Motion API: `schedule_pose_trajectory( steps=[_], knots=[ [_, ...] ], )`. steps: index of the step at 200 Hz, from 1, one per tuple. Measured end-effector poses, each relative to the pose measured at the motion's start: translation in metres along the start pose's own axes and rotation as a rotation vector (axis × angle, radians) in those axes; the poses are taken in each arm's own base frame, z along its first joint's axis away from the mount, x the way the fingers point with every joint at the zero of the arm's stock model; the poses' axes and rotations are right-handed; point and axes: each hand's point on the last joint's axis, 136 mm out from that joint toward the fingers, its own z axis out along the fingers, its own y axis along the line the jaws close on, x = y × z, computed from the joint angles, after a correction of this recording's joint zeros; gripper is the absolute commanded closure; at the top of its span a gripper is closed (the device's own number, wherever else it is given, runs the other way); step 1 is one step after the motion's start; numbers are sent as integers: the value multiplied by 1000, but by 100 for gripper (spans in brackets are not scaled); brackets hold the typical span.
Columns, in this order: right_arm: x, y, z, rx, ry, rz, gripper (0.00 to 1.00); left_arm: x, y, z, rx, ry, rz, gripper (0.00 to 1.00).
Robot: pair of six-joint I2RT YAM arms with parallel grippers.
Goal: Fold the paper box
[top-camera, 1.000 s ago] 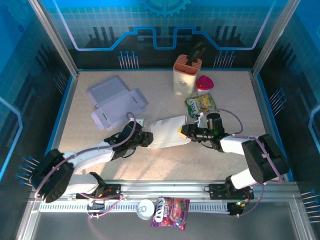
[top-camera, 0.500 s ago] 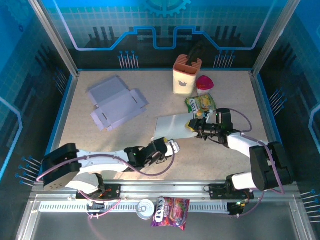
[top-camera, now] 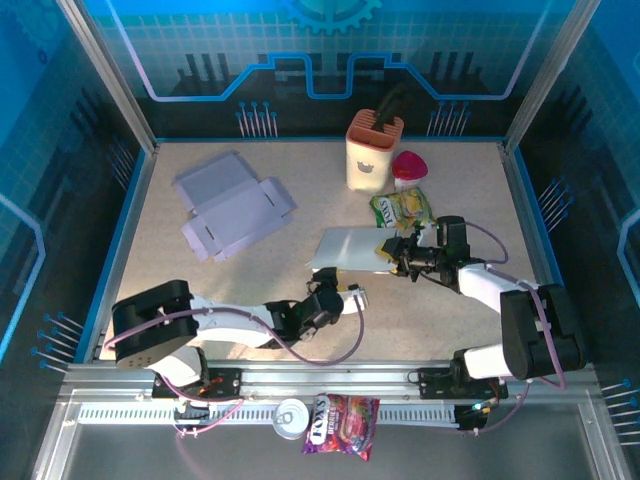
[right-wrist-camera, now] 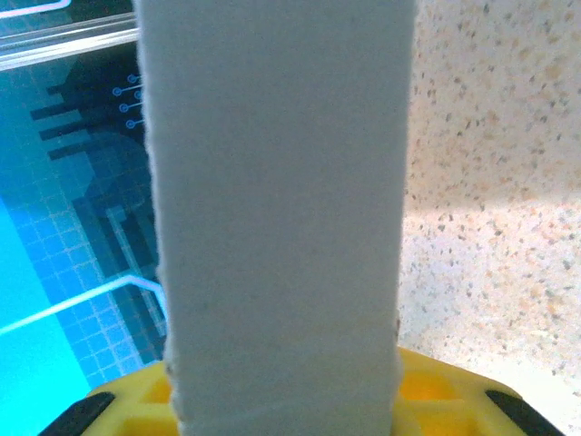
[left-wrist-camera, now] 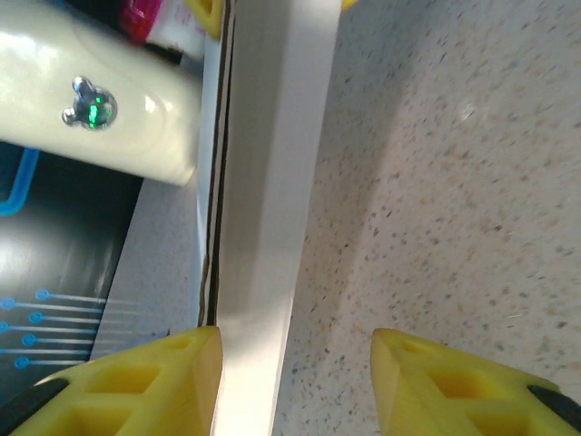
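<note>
The fingers (left-wrist-camera: pixel 136 386) of the left gripper (top-camera: pixel 347 297) stand well apart, holding nothing. In the left wrist view, a white edge of the paper box (left-wrist-camera: pixel 263 209) runs up between them, close to the pad at 9 o'clock; I cannot tell whether they touch. The right gripper (top-camera: pixel 393 258) has its yellow fingers (right-wrist-camera: pixel 440 391) closed on the box's 3 o'clock end. The paper box (top-camera: pixel 350 247) lies partly folded near the middle of the table (top-camera: pixel 170 265), with the left gripper at its 6 o'clock. A flat box blank (top-camera: pixel 235 205) lies toward 10 o'clock. A green snack packet (top-camera: pixel 402 210) sits just at 1 o'clock of the box.
</note>
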Motion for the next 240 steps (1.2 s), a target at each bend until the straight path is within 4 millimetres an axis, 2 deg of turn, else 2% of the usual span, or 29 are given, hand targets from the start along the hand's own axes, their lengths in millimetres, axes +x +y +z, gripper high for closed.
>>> schedule_pose_trajectory(
  steps=[17,25,36,40,61,80,127,164,190,218,240],
  knots=[
    [2,0,0,-5,16,18,71,-4,1,-15,2,-56,-10,51],
    [3,0,1,-7,22,25,71,-6,5,-23,2,-86,-28,46],
    [3,1,1,-11,26,37,71,-9,17,-35,-4,-128,-69,43],
    [3,1,1,-13,27,39,71,-9,22,-38,-8,-141,-91,38],
    [4,3,2,-29,35,57,72,-11,51,-45,-20,-186,-179,37],
    [4,2,3,-42,43,81,72,0,60,-39,-14,-163,-193,37],
    [7,3,3,-55,61,123,72,16,27,-12,113,-69,-71,37],
    [10,7,0,-60,61,117,72,18,33,11,83,-27,-38,38],
    [12,12,-3,-69,59,105,73,15,32,23,66,-17,-11,44],
    [13,10,-4,-63,57,114,72,14,33,27,48,-16,3,57],
    [14,8,-4,-62,60,129,67,13,33,27,47,-19,19,68]
  ],
)
